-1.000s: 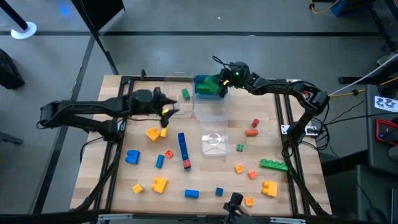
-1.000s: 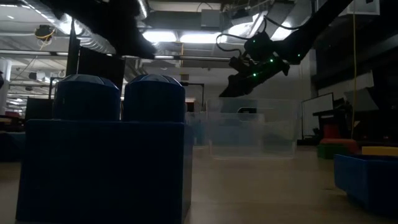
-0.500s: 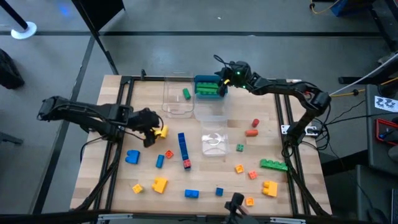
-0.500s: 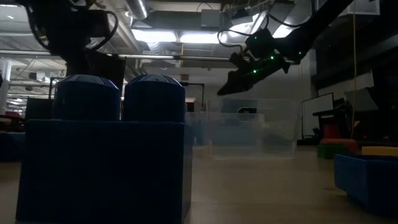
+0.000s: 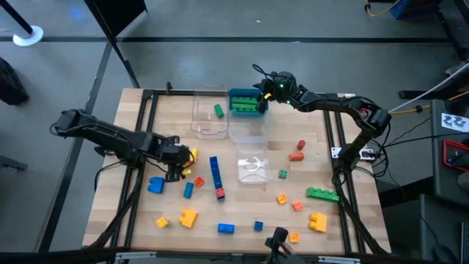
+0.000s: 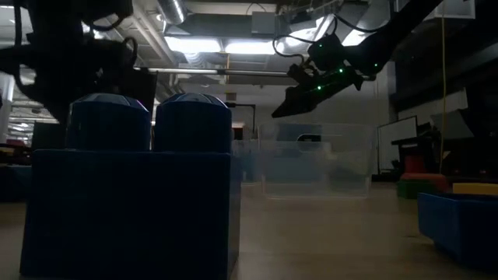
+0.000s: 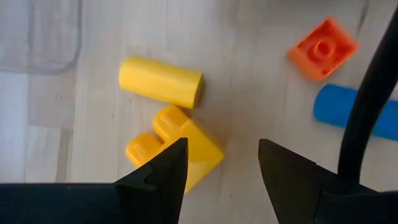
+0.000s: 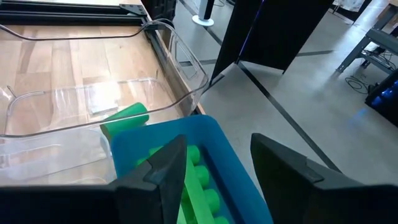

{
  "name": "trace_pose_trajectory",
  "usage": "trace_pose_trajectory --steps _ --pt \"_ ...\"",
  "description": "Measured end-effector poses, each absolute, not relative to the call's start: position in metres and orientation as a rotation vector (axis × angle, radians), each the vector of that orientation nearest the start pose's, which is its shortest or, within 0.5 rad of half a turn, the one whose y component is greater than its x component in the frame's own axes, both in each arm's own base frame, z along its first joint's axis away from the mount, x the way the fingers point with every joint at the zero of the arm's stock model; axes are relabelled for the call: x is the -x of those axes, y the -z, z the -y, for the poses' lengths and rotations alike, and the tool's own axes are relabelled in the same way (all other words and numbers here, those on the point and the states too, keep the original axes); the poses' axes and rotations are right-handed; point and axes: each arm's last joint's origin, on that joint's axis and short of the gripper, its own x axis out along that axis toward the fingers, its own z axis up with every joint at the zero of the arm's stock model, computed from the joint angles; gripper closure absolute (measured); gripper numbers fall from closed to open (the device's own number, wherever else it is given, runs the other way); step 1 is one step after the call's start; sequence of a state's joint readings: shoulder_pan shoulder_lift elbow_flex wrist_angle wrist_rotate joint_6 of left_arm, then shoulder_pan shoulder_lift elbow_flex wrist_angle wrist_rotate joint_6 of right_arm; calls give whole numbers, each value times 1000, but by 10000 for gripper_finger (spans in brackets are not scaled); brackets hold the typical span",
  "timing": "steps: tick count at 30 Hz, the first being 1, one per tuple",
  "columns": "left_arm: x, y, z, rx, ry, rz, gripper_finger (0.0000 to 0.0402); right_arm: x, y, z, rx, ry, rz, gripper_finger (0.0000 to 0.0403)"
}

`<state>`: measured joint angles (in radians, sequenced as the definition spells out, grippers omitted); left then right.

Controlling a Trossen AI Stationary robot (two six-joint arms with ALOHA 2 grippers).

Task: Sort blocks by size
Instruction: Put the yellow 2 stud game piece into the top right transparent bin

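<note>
Jaws apart on both — left gripper over yellow brick, right gripper above tray rim.

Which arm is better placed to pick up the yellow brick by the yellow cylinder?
Left. Its open left gripper hangs right over the yellow brick; the right gripper hovers over the blue tray.

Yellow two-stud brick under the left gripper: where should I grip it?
Take the yellow two-stud brick across its two long flat sides, from straight above. It lies studs sideways on the table, and the open left gripper hangs partly over it, so shift first.
</note>
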<state>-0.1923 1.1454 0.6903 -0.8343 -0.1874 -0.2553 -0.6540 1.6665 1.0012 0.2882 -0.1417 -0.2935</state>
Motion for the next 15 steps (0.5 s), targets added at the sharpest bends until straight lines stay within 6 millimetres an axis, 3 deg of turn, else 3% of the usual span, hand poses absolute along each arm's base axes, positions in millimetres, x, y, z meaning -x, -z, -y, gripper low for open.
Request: trace_pose_trajectory --steps 7,15 --pt "-190 -177 39 -79 -155 -1369 222 -292 -227 219 137 449 -421 221" --pt "-189 -174 40 -119 -223 -1387 222 -292 -227 219 137 449 -421 221"
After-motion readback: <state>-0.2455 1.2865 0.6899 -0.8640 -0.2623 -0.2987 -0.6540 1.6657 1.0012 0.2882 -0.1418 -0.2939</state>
